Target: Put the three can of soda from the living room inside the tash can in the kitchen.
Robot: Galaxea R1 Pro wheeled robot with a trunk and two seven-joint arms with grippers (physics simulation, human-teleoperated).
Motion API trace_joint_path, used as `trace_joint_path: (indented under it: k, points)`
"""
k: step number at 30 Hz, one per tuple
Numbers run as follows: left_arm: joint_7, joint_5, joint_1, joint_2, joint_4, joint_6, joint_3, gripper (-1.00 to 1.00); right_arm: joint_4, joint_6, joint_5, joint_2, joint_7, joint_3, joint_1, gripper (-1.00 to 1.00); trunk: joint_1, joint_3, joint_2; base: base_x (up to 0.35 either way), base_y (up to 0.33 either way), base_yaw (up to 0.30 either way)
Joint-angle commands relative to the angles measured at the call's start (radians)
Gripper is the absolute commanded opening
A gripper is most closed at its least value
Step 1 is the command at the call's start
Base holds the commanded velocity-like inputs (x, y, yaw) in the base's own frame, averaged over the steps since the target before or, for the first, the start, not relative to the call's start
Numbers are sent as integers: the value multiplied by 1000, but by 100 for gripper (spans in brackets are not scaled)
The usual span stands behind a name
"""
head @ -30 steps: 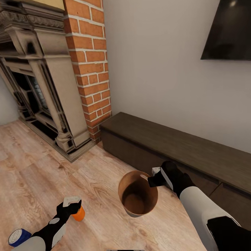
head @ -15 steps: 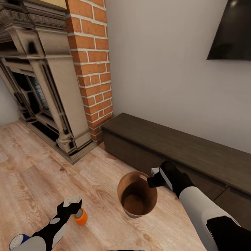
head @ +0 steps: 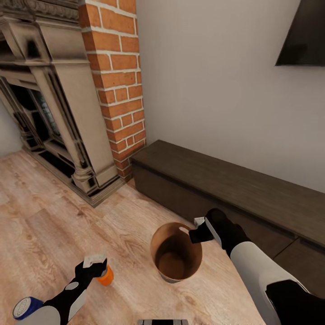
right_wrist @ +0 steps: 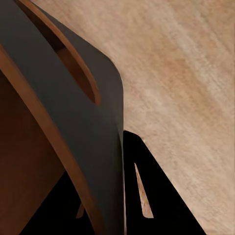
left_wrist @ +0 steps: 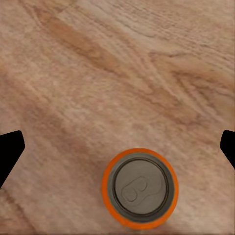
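1. The left pincer (head: 95,264) hangs over the orange can (head: 106,276), which stands upright on the wood floor (head: 49,225). In its wrist view the jaws stand wide at either edge, and the can (left_wrist: 140,188) sits between them but off-centre, untouched.
2. The right pincer (head: 198,232) is clamped on the rim of the trash can (head: 176,253), holding it just off to the side of the left arm, its brown inside empty as far as I can see.
3. A blue can (head: 26,308) rests behind the left pincer, by the forearm.
4. I'd say the step is grasping the first can: the pincer should centre, drop, then close.
5. Room is easy: open floor all round the can, with the fireplace (head: 49,113) and the low cabinet (head: 234,189) well apart.
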Motion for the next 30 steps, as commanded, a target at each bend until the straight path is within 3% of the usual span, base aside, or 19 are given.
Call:
trace_joint_path:
  k: [1, 9, 20, 24, 30]
  points:
    - [0, 0, 0, 0, 0, 0, 0, 100, 0, 4, -31, 3, 5, -2, -1, -100, 0, -4, 0, 0, 0, 0]
    - [0, -1, 0, -1, 0, -2, -1, 100, 0, 4, -30, 10, 3, -5, -15, -100, 4, -35, -2, 0, 0, 0]
    - [-1, -3, 0, -4, 1, -4, -3, 100, 3, 4, -29, 8, 2, -7, -39, -100, 4, -35, -2, 0, 0, 0]
    - [-1, -3, 3, -4, 1, -6, -4, 100, 4, 4, -10, 8, 2, -7, -44, -100, 4, -35, -2, 0, 0, 0]
    - [-2, -3, 21, -4, 1, -6, -6, 100, 4, 4, 4, 9, 2, -7, -45, -100, 7, -58, -4, 0, 0, 0]
